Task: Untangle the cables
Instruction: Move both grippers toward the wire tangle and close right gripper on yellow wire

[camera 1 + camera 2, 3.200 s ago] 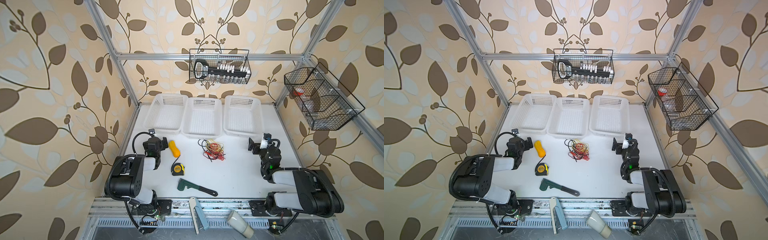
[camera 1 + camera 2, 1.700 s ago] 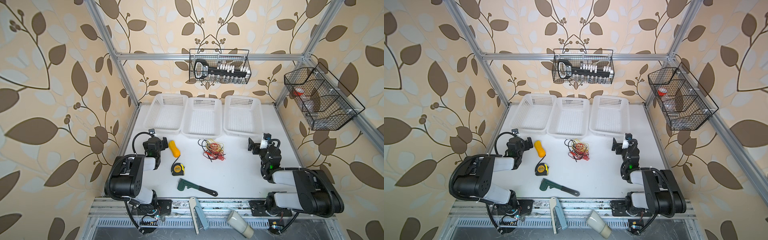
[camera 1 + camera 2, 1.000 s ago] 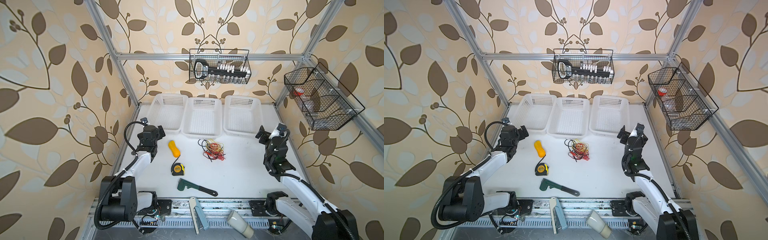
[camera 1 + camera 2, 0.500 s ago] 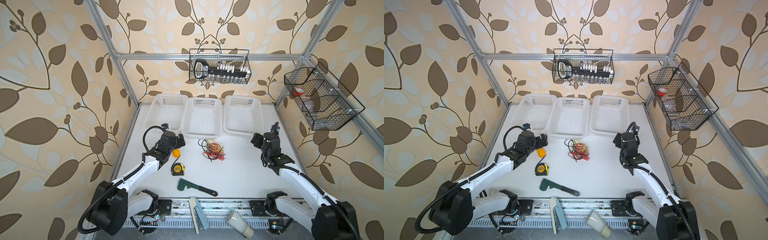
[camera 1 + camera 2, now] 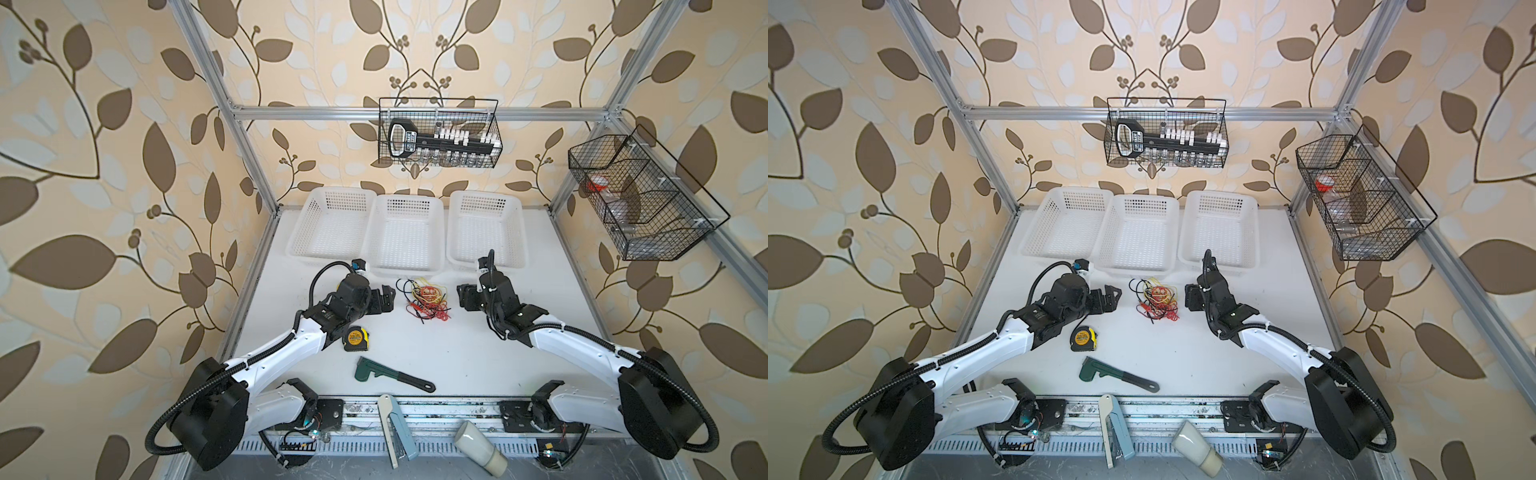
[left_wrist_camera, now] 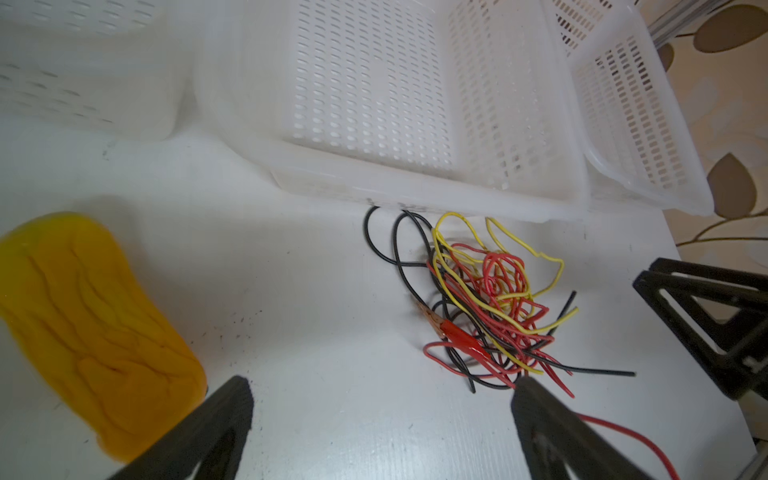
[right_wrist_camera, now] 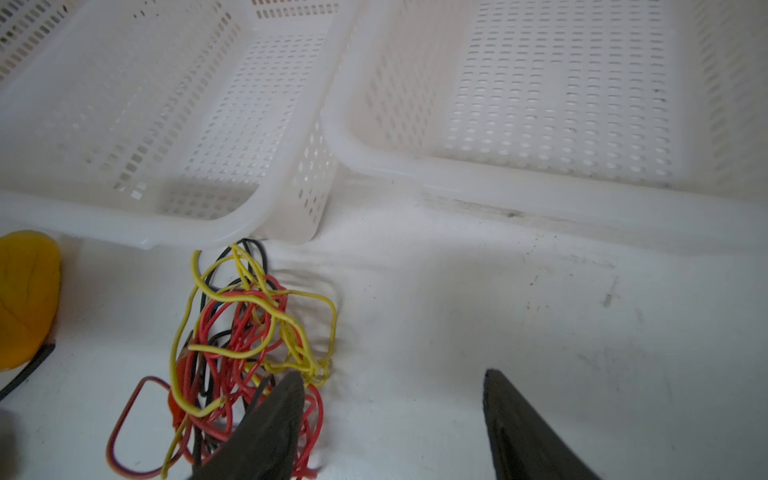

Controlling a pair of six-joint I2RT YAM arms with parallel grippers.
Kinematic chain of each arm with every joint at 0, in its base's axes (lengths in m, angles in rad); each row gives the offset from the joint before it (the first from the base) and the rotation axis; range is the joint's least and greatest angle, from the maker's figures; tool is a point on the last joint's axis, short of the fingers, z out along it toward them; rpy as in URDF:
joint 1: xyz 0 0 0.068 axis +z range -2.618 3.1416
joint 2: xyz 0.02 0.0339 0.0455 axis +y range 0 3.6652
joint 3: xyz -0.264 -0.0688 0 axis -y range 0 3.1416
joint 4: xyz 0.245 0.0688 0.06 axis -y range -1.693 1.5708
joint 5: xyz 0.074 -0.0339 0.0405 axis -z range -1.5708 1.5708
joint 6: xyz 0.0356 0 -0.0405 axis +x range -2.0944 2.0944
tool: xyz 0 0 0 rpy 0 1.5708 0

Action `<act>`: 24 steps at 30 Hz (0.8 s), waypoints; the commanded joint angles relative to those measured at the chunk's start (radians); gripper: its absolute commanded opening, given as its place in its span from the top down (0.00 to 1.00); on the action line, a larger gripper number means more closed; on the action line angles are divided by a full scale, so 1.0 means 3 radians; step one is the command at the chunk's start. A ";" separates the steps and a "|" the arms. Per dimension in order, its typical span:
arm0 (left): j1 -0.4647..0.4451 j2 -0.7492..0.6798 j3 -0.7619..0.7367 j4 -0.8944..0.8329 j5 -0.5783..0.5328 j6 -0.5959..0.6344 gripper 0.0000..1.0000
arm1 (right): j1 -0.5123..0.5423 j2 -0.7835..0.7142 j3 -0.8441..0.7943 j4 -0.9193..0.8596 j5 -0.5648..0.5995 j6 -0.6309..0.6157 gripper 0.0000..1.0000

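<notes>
White desk (image 5: 478, 361): left gripper (image 5: 390, 298), gaping wide, and right gripper (image 5: 460, 297), half-spread, have both swung in beside the cables (image 5: 428, 297), empty. The tape measure (image 5: 355, 337) label is unreadable.

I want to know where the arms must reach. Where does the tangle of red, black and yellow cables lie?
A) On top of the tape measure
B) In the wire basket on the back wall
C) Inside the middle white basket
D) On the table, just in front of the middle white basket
D: the cables lie on the white table, just before the near rim of the middle basket, none inside it.
</notes>
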 commanded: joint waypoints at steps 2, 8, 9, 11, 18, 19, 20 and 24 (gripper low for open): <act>-0.0031 0.0016 -0.0061 0.0245 0.0184 0.0180 0.01 | 0.0003 0.0158 0.0004 0.0407 -0.0475 -0.0103 0.37; -0.0035 0.0095 -0.0069 0.0415 0.0289 0.0276 0.01 | 0.0003 0.0428 -0.0006 0.0625 -0.0604 -0.0154 0.38; -0.0035 0.0121 -0.0062 0.0448 0.0313 0.0284 0.01 | 0.0003 0.0496 0.0008 0.0650 -0.0611 -0.0152 0.39; -0.0036 0.0182 -0.0058 0.0518 0.0355 0.0282 0.01 | 0.0003 0.0634 0.0056 0.0690 -0.0612 -0.0154 0.44; -0.0043 0.0378 0.0013 0.0665 0.0462 0.0310 0.01 | -0.0002 0.0965 0.0157 0.0946 -0.0639 -0.0167 0.73; -0.0043 0.0390 0.0023 0.0664 0.0457 0.0312 0.01 | 0.0000 0.0980 0.0167 0.0969 -0.0677 -0.0178 0.81; -0.0041 0.0397 0.0032 0.0665 0.0458 0.0317 0.01 | 0.0003 0.0982 0.0176 0.0991 -0.0724 -0.0192 0.88; -0.0043 0.0402 0.0036 0.0691 0.0423 0.0317 0.01 | 0.0043 0.0875 0.0157 0.0997 -0.0758 -0.0303 1.00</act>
